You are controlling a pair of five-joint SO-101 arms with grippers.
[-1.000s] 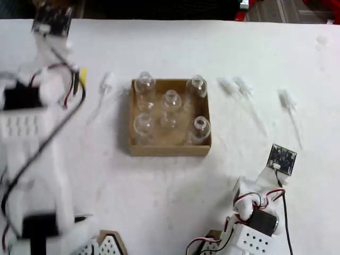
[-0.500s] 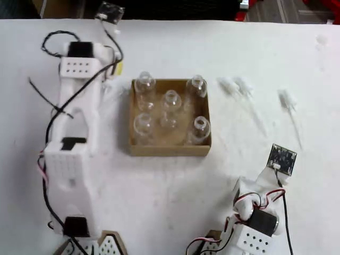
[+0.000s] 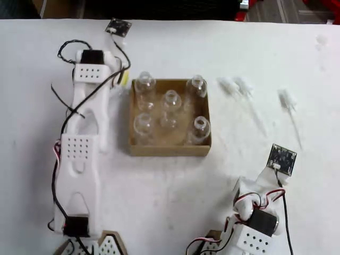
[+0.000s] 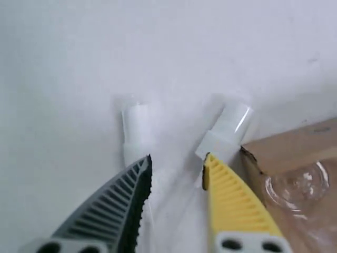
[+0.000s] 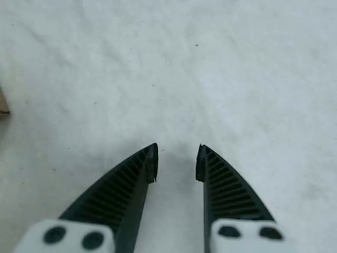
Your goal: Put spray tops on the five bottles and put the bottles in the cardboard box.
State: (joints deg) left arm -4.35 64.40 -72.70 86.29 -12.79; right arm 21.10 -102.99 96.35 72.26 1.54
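Observation:
The cardboard box (image 3: 170, 149) sits mid-table with five clear bottles (image 3: 170, 101) upright inside, none with a top. My left gripper (image 3: 121, 79) hovers by the box's far left corner. In the left wrist view it (image 4: 177, 161) is open, low over two white spray tops: one (image 4: 135, 124) lies just beyond the grey finger, the other (image 4: 227, 129) touches or nearly touches the yellow fingertip (image 4: 208, 161). The box corner (image 4: 295, 150) and a bottle (image 4: 299, 184) are beside it. My right gripper (image 5: 176, 154) is open over bare table. Three more spray tops (image 3: 236, 87) lie right of the box.
The left arm (image 3: 85, 138) stretches along the box's left side from the near edge. The right arm (image 3: 255, 212) is folded at the near right. A small white piece (image 3: 321, 40) lies at the far right. The table is white throughout.
The left arm swung in from the table's left edge to the box's far left corner and now covers the spray tops there. The right arm has kept still.

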